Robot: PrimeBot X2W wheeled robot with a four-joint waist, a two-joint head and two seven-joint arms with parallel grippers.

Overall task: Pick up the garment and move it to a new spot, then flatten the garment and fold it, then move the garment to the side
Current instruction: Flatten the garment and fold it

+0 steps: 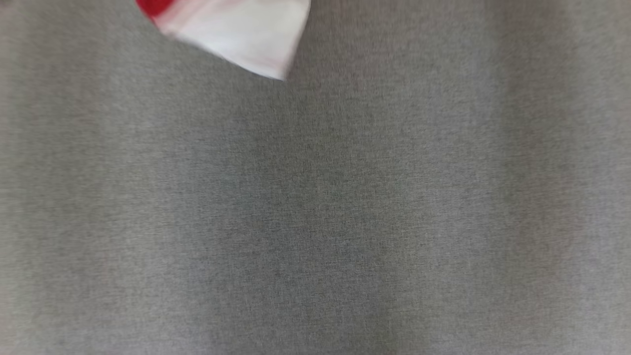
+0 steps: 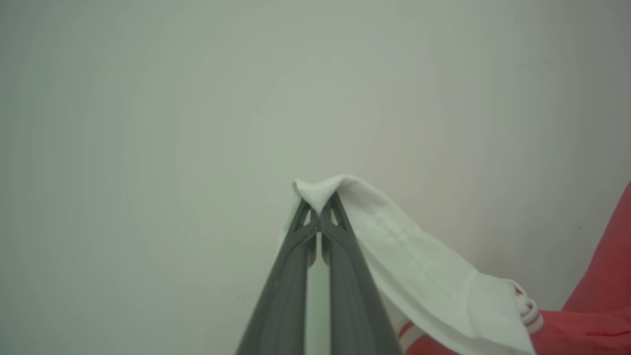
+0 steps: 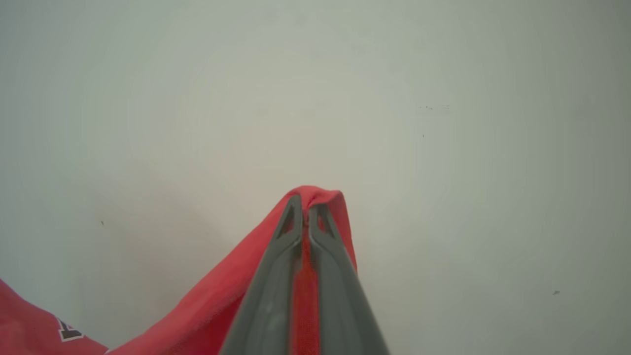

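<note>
Left gripper (image 2: 319, 217) and right gripper (image 3: 306, 215) tight on garment (image 2: 434, 276) (white, red)

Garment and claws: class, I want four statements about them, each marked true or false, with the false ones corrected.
1. The left claw is shut on a white part of the garment. True.
2. The right claw is open and holds nothing. False: it is shut on a red part of the garment.
3. In the head view, a white and red piece of garment shows at the top edge, over a grey surface. True.
4. The garment lies neatly folded. False: both claws pinch it, and it drapes from them.
</note>
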